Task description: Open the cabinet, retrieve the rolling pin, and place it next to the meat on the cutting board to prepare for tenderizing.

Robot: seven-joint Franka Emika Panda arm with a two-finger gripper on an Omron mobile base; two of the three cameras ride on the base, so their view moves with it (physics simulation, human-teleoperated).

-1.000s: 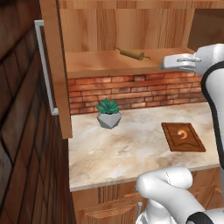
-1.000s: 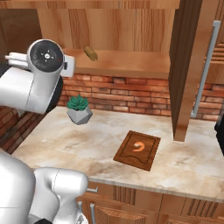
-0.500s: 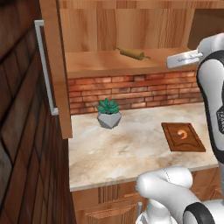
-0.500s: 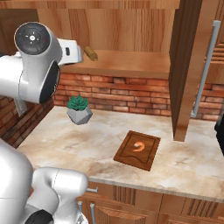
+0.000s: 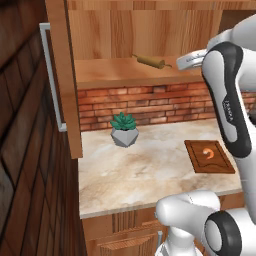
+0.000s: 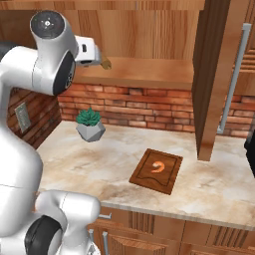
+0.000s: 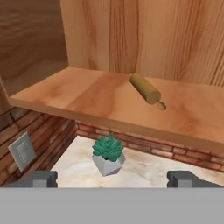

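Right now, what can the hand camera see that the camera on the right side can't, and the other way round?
The hand view alone shows the whole rolling pin lying free on the shelf. The right base view alone shows the cutting board with the meat on it, plus a cabinet door standing open with its grey handle. Both show the potted plant on the counter and the wooden shelf.
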